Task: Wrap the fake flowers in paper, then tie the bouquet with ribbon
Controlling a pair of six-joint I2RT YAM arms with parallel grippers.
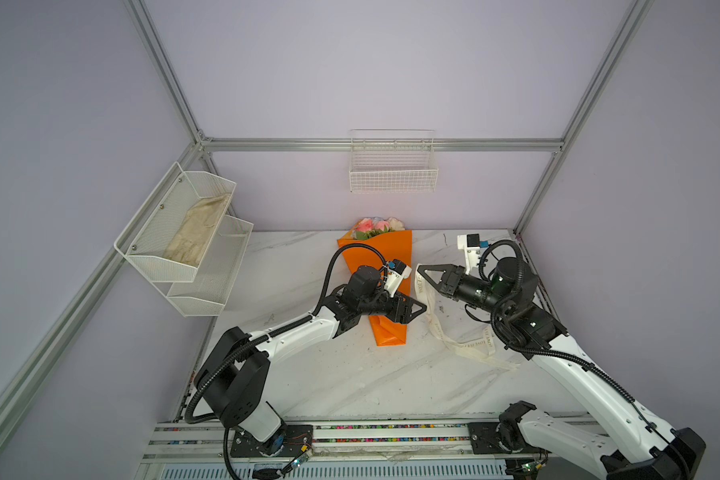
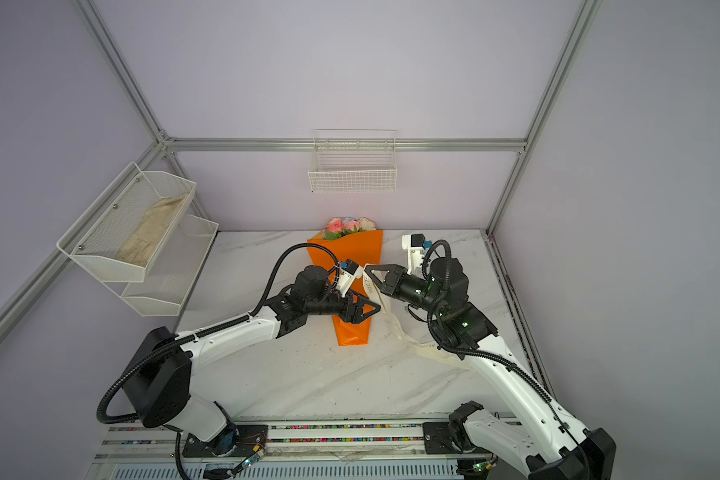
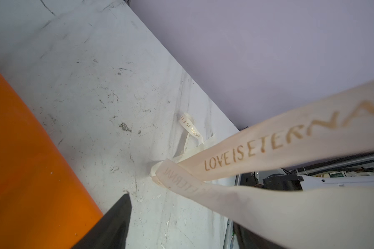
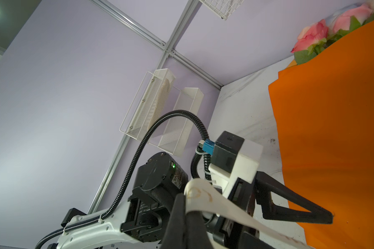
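The right gripper [image 1: 420, 271] was clamped on the cream ribbon [image 1: 438, 329], the left gripper [image 1: 417, 312] stood with jaws apart well above the table by the narrow end of the bouquet [image 1: 387, 254], a glossy orange paper cone lying flat beside both, its pink and cream roses [image 1: 370, 226] crowding the wide mouth farthest from them.

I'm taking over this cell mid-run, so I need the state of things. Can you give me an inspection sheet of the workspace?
Surface: marble table, scuffed, small flecks.
Job's things: bouquet lies flat, not tied; ribbon trails beside it.
Clutter: cloth in mesh rack.
Grippers: left gripper open, high up beside bouquet's narrow end; right gripper shut on ribbon.
Cables: left arm's conduit arcs above bouquet.
Surroundings: lilac walls; wire basket empty.
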